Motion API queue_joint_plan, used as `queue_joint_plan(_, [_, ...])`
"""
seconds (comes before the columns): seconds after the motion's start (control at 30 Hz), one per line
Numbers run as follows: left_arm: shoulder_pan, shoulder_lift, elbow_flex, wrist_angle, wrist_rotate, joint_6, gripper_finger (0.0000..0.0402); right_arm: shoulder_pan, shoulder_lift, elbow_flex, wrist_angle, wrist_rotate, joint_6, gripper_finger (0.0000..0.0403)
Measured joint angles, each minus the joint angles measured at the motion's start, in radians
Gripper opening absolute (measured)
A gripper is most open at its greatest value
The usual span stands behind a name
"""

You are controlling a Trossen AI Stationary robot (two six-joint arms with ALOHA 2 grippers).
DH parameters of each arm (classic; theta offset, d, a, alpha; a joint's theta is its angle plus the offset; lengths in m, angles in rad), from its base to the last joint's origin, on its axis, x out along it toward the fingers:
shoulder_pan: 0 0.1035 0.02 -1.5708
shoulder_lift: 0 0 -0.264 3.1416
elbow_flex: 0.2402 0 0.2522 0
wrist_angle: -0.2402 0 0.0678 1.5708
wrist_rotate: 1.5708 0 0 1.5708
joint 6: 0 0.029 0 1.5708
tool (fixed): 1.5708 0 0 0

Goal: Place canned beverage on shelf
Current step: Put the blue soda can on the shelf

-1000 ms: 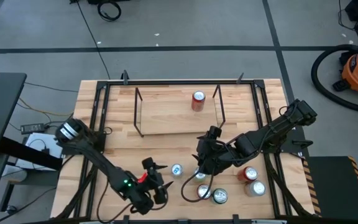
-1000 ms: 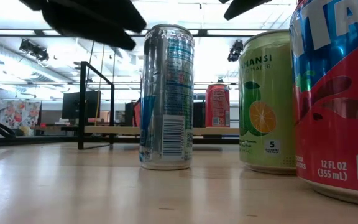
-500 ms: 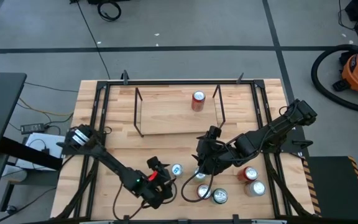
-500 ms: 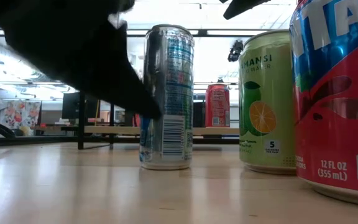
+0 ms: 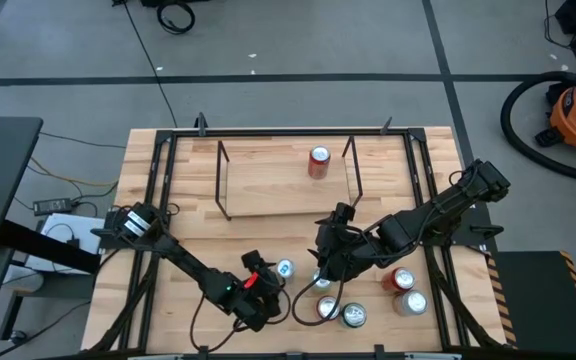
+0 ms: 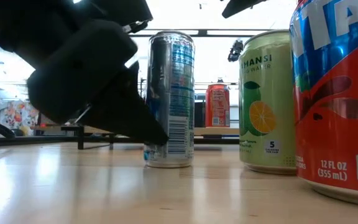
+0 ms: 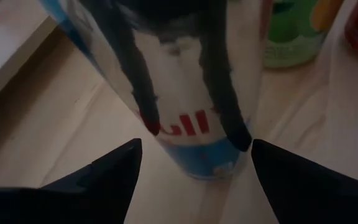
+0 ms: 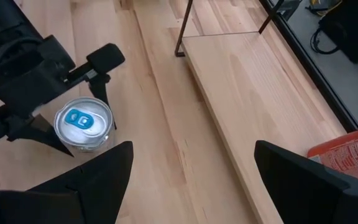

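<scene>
Straddling the slim silver-blue can (image 7: 185, 106) w/ my left end effector (image 5: 268, 283), fingers (image 7: 86, 186) spread either side of it, not yet pinching as far as I can tell; can stands upright on the wood surface (image 5: 198, 250), near front edge. My right end effector (image 5: 325, 262) hangs just right of that can, above the surface, fingers apart, nothing between them. Beyond it, to the right & front: green can (image 6: 267, 102) w/ orange slice on label, big red can (image 6: 337, 99) closest to the low cam, plus a few more tops in a cluster (image 5: 353, 316). Shelf (image 5: 283, 180) sits toward the back, well apart from me, black rod frame, light wood deck; one red can (image 5: 319, 161) upright at its right end.
</scene>
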Motion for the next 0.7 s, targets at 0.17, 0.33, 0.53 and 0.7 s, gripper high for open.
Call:
queue_joint_plan(0.17, [0.002, -0.008, 0.0, -0.044, 0.002, 0.002, 0.0291, 0.0, 0.0, 0.0, 0.0, -0.002, 0.0, 0.0347])
queue_joint_plan(0.33, [0.002, -0.035, 0.0, -0.144, -0.025, -0.068, 0.0275, 0.0, 0.0, 0.0, -0.001, -0.003, 0.0, 0.0347])
queue_joint_plan(0.53, [-0.004, -0.086, 0.0, -0.27, -0.044, -0.129, 0.0258, 0.0, 0.0, 0.0, -0.001, -0.004, 0.0, 0.0347])
queue_joint_plan(0.7, [-0.027, -0.106, 0.0, -0.231, 0.026, -0.074, 0.025, 0.0, 0.0, 0.0, 0.0, -0.004, 0.0, 0.0347])
